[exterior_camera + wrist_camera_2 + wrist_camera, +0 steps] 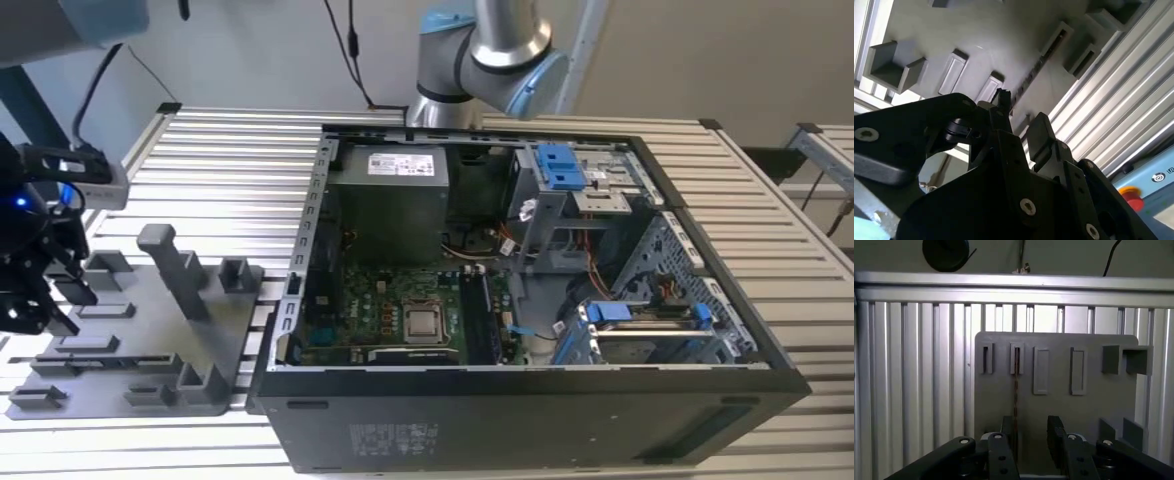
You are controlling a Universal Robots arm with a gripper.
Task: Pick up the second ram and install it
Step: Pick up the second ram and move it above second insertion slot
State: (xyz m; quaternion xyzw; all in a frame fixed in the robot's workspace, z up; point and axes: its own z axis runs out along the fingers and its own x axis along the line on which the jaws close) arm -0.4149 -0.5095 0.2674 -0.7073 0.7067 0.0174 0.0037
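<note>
Second ram [1016, 390] standing on edge in a slot of grey holder tray [1094, 400], on the exterior view's left of open computer case [534, 430]. Gripper [1031, 432] hovering near tray, jaws spread apart, gripping nothing; ram's edge just beside one of the fingers [1055, 432]. Green motherboard [360, 300] inside case, well apart from ram.

Open computer case [534, 430] sits on the slatted worktop [227, 150], green motherboard [350, 300] inside; grey holder tray [227, 335] just beside it.

Grey tray [1094, 400], green motherboard [354, 320], black hand [1031, 427], ribbed silver table [914, 380]
</note>
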